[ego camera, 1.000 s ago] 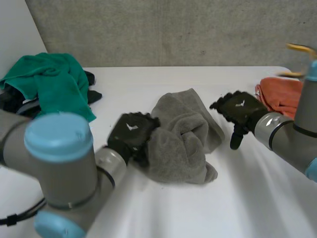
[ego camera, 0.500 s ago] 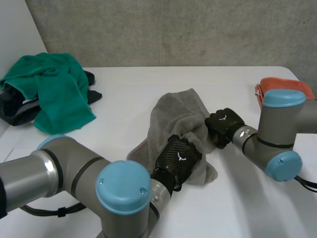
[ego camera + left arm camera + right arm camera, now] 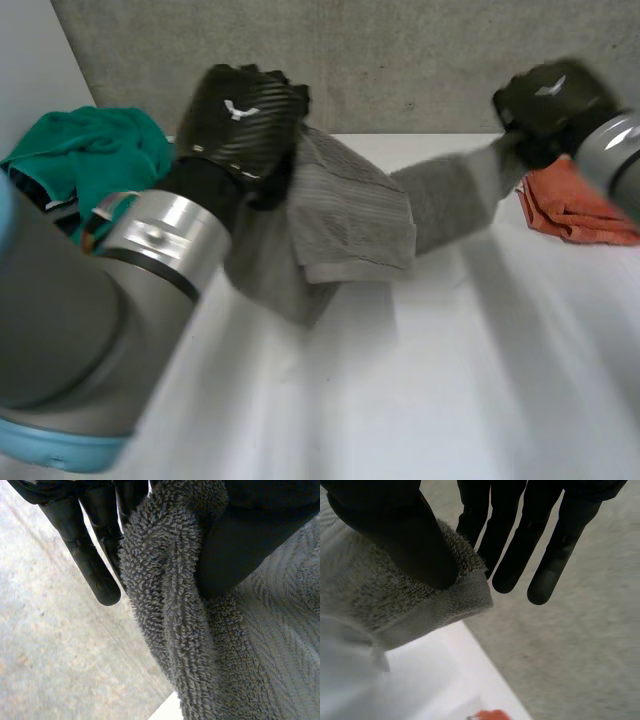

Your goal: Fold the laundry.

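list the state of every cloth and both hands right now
grey towel: held up, stretched between both hands, part hanging down
left hand: shut on the towel, thumb pinching its edge
right hand: shut on a towel corner, pinched under the thumb
green cloth: crumpled heap, unfolded
orange cloth: lying on the table, untouched

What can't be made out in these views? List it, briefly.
- Head view: the left arm covers the side of the grey towel next to it and part of the green cloth.
- Head view: the orange cloth is cut off by the edge and partly covered by the right arm.
- Left wrist view: bunched towel hides whether the left hand holds a corner or an edge.
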